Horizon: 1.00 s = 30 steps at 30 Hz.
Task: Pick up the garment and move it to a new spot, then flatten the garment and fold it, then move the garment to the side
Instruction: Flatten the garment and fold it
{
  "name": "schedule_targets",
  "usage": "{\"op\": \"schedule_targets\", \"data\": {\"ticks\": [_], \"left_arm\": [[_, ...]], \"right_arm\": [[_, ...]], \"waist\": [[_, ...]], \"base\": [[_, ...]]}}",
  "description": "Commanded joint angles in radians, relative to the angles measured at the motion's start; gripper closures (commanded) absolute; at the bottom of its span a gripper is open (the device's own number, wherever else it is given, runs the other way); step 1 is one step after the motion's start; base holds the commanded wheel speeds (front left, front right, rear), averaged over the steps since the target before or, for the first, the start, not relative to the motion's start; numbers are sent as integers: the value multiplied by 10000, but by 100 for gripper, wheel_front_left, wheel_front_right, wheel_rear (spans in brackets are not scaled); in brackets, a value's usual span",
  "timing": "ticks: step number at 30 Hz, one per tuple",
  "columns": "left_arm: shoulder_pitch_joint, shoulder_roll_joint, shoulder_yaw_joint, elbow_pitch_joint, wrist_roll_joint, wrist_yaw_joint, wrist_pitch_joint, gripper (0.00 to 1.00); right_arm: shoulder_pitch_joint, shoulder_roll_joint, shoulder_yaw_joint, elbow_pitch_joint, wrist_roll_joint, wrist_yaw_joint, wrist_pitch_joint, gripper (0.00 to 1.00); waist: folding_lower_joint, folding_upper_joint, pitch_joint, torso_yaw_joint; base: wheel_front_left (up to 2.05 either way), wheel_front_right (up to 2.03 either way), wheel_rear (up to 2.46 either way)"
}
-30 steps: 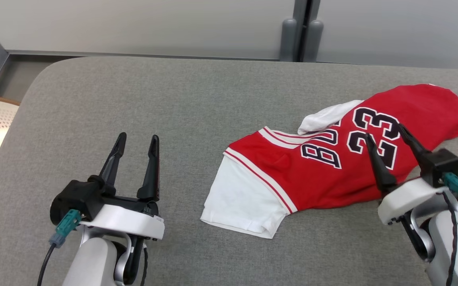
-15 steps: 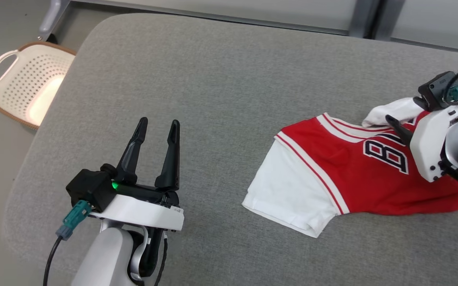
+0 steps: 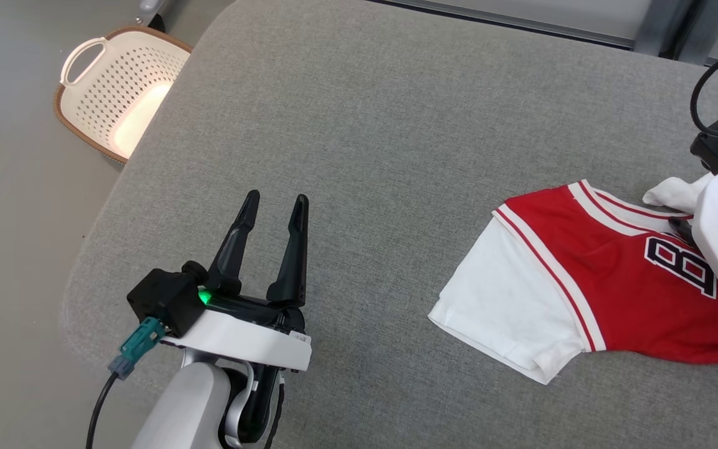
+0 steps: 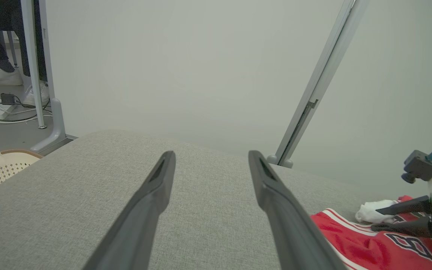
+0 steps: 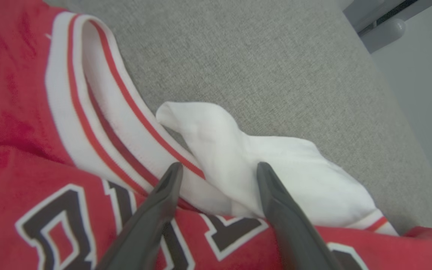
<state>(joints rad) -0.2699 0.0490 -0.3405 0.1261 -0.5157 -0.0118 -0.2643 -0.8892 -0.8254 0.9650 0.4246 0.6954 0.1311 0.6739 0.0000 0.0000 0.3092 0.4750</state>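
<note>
While your right gripper (image 5: 218, 165) is hovering wide over the jersey (image 3: 633, 293), you're likely starting the pickup; lower, then pinch.

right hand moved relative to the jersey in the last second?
Yes. Against the jersey, the right hand shifted from the chest print to the collar and bunched white sleeve.

Red jersey (image 3: 621, 293), white sleeve, lies at R on grey counter (image 3: 396, 125). L end effector (image 3: 277, 198), jaws wide, well apart. Basket (image 3: 116, 93) on floor, top L.
</note>
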Motion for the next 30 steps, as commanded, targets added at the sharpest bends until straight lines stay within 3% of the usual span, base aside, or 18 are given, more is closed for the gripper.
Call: {"op": "schedule_targets", "data": {"ticks": [1, 2, 3, 4, 5, 6, 18, 30], "left_arm": [[-23, 37, -87, -8, -95, 56, 4, 0], [-23, 35, -122, -6, -92, 77, 4, 0], [-21, 35, -152, -11, -118, 88, 4, 0], [-21, 35, -152, -11, -118, 88, 4, 0], [-16, 34, -180, -21, -132, 112, 4, 0], [-12, 34, -204, -29, -140, 136, 4, 0], [188, 33, -250, 63, -183, 140, 4, 0], [67, 33, -331, -273, -427, 224, 4, 0]], "right_arm": [[-133, -131, 198, 232, 217, -7, 72, 0], [-175, -145, 278, 326, 268, -7, 67, 0], [-209, -161, 311, 453, 330, -7, 56, 41], [-209, -161, 311, 453, 330, -7, 56, 41], [-276, -169, 330, 569, 333, -7, -52, 94], [-364, -164, 308, 699, 301, -7, -188, 100], [-1537, 769, -162, 1695, 251, -6, -2104, 100], [-4434, 2465, -902, 3499, -1751, -6, -4910, 100]], "waist": [[0, 0, -17, 136], [0, 0, -30, 172], [0, 0, -42, 197], [0, 0, -42, 197], [0, 0, -51, 218], [0, 0, -62, 236], [0, 0, -389, 227], [0, 0, 160, 407]], "base": [[0, 0, 0], [0, 0, 0], [0, 0, 0], [0, 0, 0], [0, 0, 0], [0, 0, 0], [0, 0, 0], [0, 0, 0]]}}
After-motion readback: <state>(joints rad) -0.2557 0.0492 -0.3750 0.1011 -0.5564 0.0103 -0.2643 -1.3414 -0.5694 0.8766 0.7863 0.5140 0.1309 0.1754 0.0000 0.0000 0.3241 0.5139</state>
